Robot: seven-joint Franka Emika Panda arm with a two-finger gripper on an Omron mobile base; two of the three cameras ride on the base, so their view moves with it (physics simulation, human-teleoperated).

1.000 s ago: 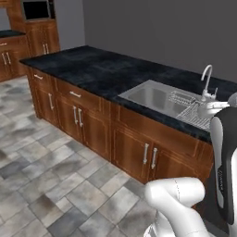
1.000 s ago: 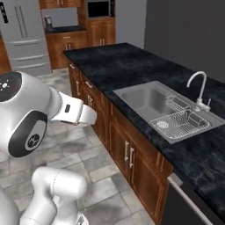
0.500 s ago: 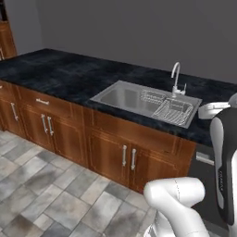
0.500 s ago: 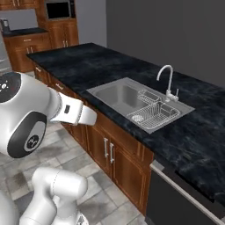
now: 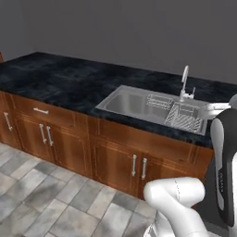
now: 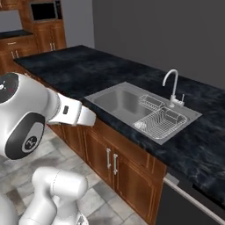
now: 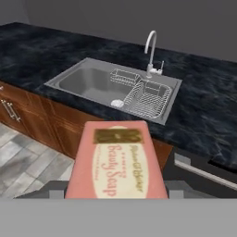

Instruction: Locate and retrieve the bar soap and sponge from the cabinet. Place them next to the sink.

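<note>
The bar soap (image 7: 115,164), a flat pink block with a cream oval label, lies close in the hand view with my gripper (image 7: 115,187) shut on it; the soap covers the finger tips. Beyond it lies the sink (image 7: 90,81), a steel basin set in the black counter, with a wire rack (image 7: 148,99) in its right half and a chrome faucet (image 7: 150,46) behind. Both base views show the sink (image 5: 125,102) (image 6: 116,101) ahead of my arm. The soap hangs in front of the counter's edge, short of the sink. The sponge and the cabinet are out of view.
The black stone counter (image 5: 55,78) runs left and right of the sink. Brown lower doors with short handles (image 5: 138,166) stand below it. A dark dishwasher front (image 6: 184,204) sits to the right. Tall units with a microwave (image 6: 44,11) stand at the far left. Grey tiled floor (image 5: 41,199) lies in front.
The whole scene has slid across both base views as the base moved; the sink is now nearer and more central. The soap stays in my grip.
</note>
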